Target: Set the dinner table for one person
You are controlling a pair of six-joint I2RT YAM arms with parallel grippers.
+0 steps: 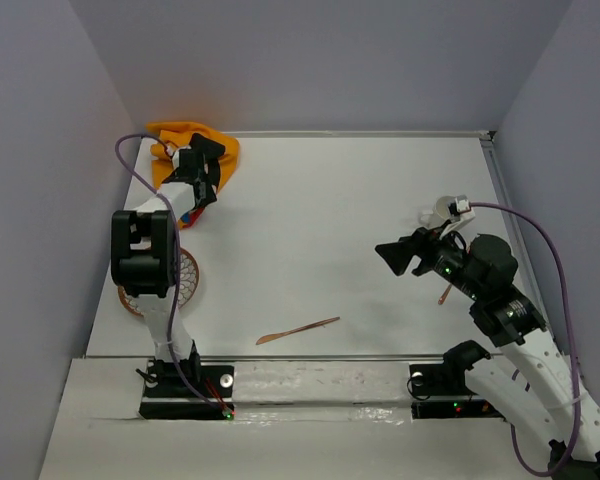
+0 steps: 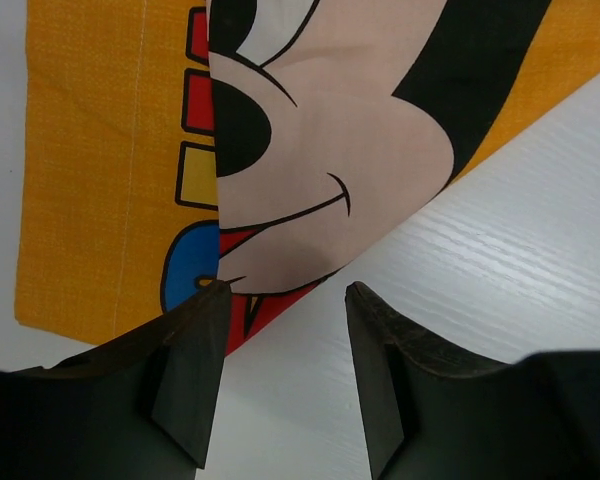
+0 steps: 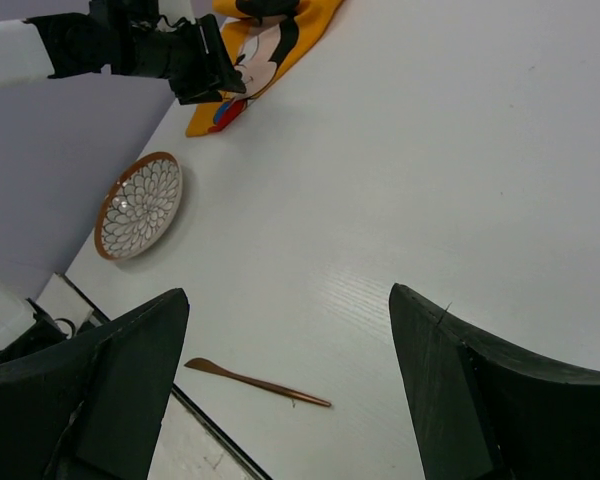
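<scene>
on the dinner table [image 1: 320,220] filling the overhead frame, the left gripper [image 2: 285,292] stood jaws apart astride the corner of the mickey mouse cloth [image 2: 320,150] at upper left (right gripper [image 3: 288,295] agape, empty), where a shallow pinch might have slipped off or lifted one layer only.

A lab robot cell: plain pale-grey panel walls [image 1: 330,60] box in the large matte-white surface [image 1: 330,230], black arm mounts [image 1: 185,385] bolted at its edge.
</scene>
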